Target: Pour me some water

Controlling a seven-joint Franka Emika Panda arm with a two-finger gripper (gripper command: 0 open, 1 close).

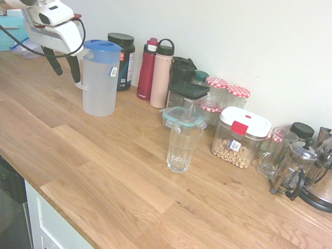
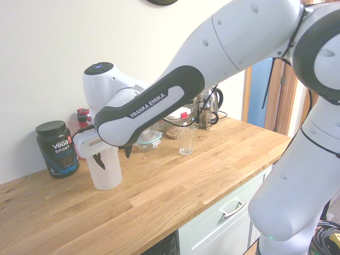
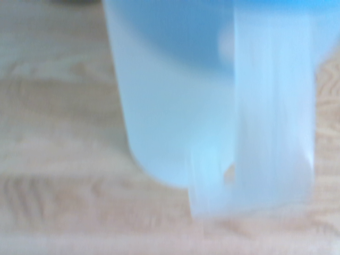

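Gripper (image 1: 63,62) hangs just left of the jug (image 1: 100,79), beside its handle, fingers spread wide, holding nothing. Jug: tall, frosted white, translucent, blue lid, upright on the worktop (image 1: 114,173); water inside not discernible. Right of jug: black tub (image 2: 57,149) reading "Vega Sport". Further right, a clear glass (image 1: 182,147).

Wrist view blurred; jug (image 3: 212,106) cut off by edge; water indiscernible.
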